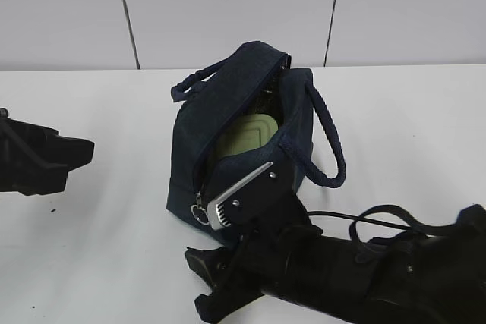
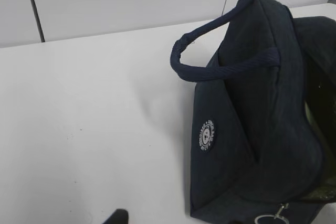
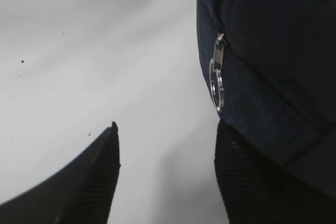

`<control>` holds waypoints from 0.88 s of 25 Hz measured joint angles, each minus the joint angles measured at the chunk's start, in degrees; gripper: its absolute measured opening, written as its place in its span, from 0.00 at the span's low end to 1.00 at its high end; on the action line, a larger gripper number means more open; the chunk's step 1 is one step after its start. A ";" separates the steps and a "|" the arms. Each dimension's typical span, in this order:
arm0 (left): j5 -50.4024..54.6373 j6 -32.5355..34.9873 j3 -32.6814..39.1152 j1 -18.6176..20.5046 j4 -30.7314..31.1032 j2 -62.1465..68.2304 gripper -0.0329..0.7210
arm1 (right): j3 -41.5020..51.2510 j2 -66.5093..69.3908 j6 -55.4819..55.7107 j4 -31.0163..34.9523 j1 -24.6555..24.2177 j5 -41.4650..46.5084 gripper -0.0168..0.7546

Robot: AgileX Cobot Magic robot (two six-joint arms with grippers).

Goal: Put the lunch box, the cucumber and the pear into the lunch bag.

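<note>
The navy lunch bag (image 1: 228, 127) stands open in the middle of the table. The lunch box's pale green lid (image 1: 250, 136) shows inside it. I cannot see the cucumber or the pear in any view. My right gripper (image 1: 199, 282) is open and empty, low at the bag's near end. In the right wrist view (image 3: 165, 129) its right finger (image 3: 247, 182) lies against the bag (image 3: 273, 51), just below the metal ring pull (image 3: 216, 80). My left gripper (image 1: 76, 161) is left of the bag, apart from it and empty. Only one of its fingertips (image 2: 118, 216) shows, beside the bag (image 2: 252, 119).
The white table (image 1: 395, 134) runs back to a pale panelled wall (image 1: 228, 5). The bag's two handles (image 1: 328, 142) hang to either side. A black cable (image 1: 364, 221) loops over the right arm. The ring pull (image 1: 200, 212) hangs at the bag's near lower corner.
</note>
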 joint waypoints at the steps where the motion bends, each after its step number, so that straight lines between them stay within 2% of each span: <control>1: 0.00 0.00 0.00 0.00 -0.21 0.00 0.51 | -0.78 0.80 0.00 0.13 0.00 0.00 0.61; 5: 0.00 0.00 0.00 0.00 -0.66 0.00 0.51 | -3.12 4.20 0.00 3.80 0.00 0.00 0.61; 11: 0.00 0.00 0.00 0.00 -1.22 0.00 0.51 | -5.96 6.75 0.06 4.61 0.00 0.00 0.59; 17: 0.00 0.00 0.00 0.00 -1.44 0.00 0.51 | -8.46 8.74 0.14 4.83 0.00 0.00 0.54; 22: 0.00 0.00 0.00 0.00 -1.56 0.00 0.51 | -8.69 9.51 0.14 7.03 0.00 0.00 0.42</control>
